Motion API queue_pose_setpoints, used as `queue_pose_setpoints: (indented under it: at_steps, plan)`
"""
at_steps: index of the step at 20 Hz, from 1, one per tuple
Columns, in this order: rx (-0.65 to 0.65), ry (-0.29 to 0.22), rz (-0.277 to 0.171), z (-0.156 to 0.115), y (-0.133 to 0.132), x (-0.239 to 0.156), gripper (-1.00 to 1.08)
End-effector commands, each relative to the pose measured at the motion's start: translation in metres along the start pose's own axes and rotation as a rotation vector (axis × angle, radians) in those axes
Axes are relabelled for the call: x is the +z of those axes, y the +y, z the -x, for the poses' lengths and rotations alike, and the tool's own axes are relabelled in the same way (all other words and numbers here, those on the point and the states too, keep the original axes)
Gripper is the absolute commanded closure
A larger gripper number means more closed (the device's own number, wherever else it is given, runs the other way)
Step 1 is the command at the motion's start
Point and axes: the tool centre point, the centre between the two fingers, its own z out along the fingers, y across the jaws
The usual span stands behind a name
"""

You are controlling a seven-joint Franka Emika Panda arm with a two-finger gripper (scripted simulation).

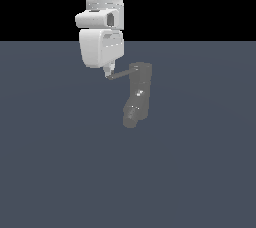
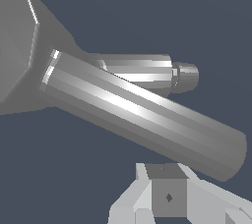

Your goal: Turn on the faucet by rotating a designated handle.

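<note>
Hand (image 1: 108, 74): we see only its tip below the white wrist housing, upper centre-left of the exterior view, right at the free end of the handle (image 1: 120, 75). Whether it touches the rod we cannot tell. In the wrist view pale gripper parts show on both sides of a dark square block at the bottom edge, just beside the rod's end; we cannot tell whether the hand is released or clenched.

Handle: thin grey rod, running from the hand toward the exterior view's right, where it joins the faucet's top. In the wrist view (image 2: 142, 115) it fills the middle as a long bright cylinder, slanting from upper left to lower right.

Faucet (image 1: 140, 92): dull grey upright body with flat cap, centre of the exterior view, slightly tilted; stubby spout (image 1: 131, 118) bent toward the lower left. In the wrist view its body (image 2: 17, 41) is cut off at the upper left, and the spout (image 2: 147, 70) lies behind the handle.

Floor (image 1: 200, 172): plain slate-blue surface.

Arm (image 1: 100, 17): white, cut off by the top edge.

Markings, labels, containers: we find none to read or list.
</note>
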Motion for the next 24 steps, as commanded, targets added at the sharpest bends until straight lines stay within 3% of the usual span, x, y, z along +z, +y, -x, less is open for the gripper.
queue_pose_setpoints:
  at_steps: [1, 11, 24]
  plan:
    - [0.001, 0.001, 0.004, -0.008, 0.008, 0.0, 1.08]
    - [-0.004, 0.001, 0.001, -0.023, 0.026, 0.0, 1.08]
    - [-0.002, 0.001, 0.004, -0.101, 0.026, 0.0, 1.08]
